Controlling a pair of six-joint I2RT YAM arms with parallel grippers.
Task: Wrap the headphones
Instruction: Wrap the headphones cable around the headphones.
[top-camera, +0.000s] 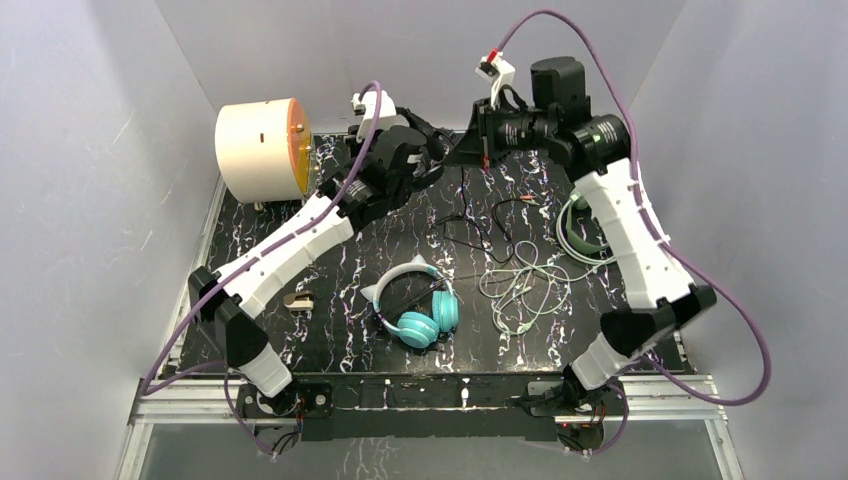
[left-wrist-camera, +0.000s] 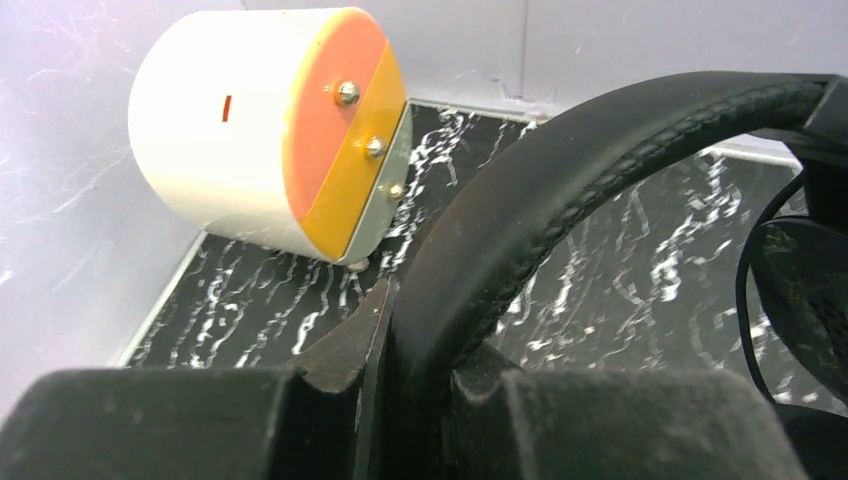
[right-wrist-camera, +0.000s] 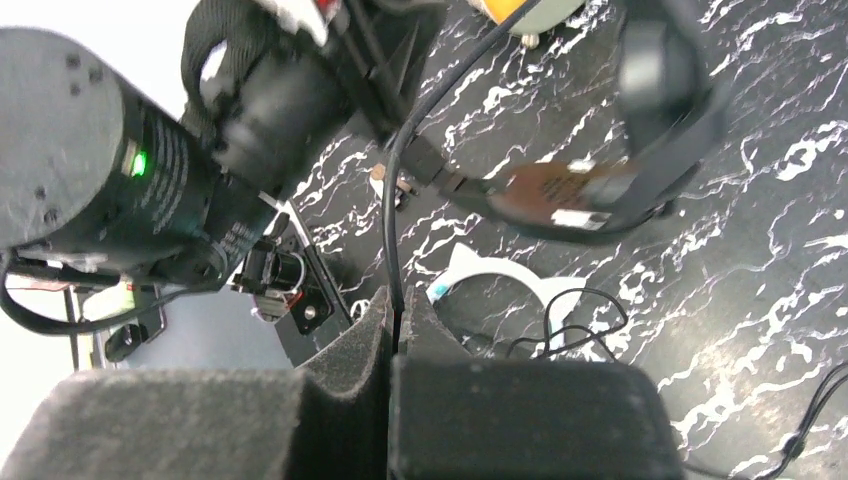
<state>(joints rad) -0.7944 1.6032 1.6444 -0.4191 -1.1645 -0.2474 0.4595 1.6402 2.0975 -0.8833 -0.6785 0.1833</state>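
Fingers of the left gripper (left-wrist-camera: 415, 358) are clamped on the padded band of the black headphones (left-wrist-camera: 600, 140), pinching it from both sides just right of the cream drum (left-wrist-camera: 250, 130). That drum lies on its side at the far left corner of the counter (left-wrist-camera: 620, 300), its orange face turned toward the band. The band arches up and away from the grip, and one black ear cup (left-wrist-camera: 800, 290) shows at its right end, farther from the drum. Nearer the arm bases than the drum, a small tan object (top-camera: 298, 298) lies alone on the marbled surface.

Right of the left gripper, the right gripper (right-wrist-camera: 397, 325) has its fingers pressed together on the thin black cable (right-wrist-camera: 392, 230) of the same headset. The cable runs up from the grip and bends toward the ear cup, all of it held above the counter. A loose run of black cord (top-camera: 480, 225) lies in bends on the counter, right of the drum and nearer the bases. Whether it joins the held cable cannot be told.

The teal headphones (top-camera: 425, 310), with their white cat-ear band (top-camera: 400, 280), lie flat near the middle of the counter, well right of the drum and apart from both grippers. Farther right, the light cable (top-camera: 520, 285) sprawls in tangled loops. It leads toward the sage-green headphones (top-camera: 577, 235), which lie farthest from the drum, partly hidden under the right arm.
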